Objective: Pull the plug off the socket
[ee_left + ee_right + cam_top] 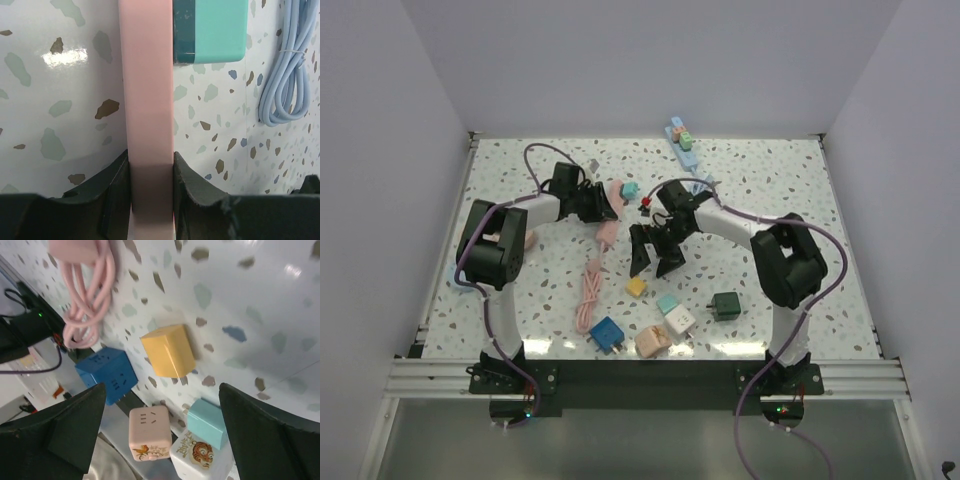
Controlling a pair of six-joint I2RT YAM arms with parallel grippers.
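The left gripper [150, 172] is clamped tight across the pink socket strip [147, 90]. In the left wrist view both dark fingers [112, 195] press flat against the strip's two long sides, with no gap showing. The teal plug [216, 30] sits seated against the strip's side, at 1 o'clock from the clamped spot, and its dark band touches the pink body. A bundled light-blue cable [285, 70] lies on the speckled table [60, 100] at 3 o'clock of the strip, apart from it.

From above, strip and plug lie just beyond the table's middle, toward 12 o'clock. The strip's pink cable [588, 295] trails off toward 6 o'clock.

The right gripper [655, 262] hangs at 5 o'clock from the plug, near it but apart, with its jaws spread wide and nothing between them. In the right wrist view a yellow cube [167, 351] rests on the table below the gap. A blue cube [107, 374] lies at 8 o'clock of it, a pink cube [149, 432] at 6 o'clock, and a pale blue cube [207, 421] at 5 o'clock. A white cube with a tiger print [195, 455] touches the pale blue one. A dark green cube [725, 305] sits at 4 o'clock of the right gripper, well apart. A second strip carrying small plugs [680, 135] lies at the table's far edge, at 12 o'clock.
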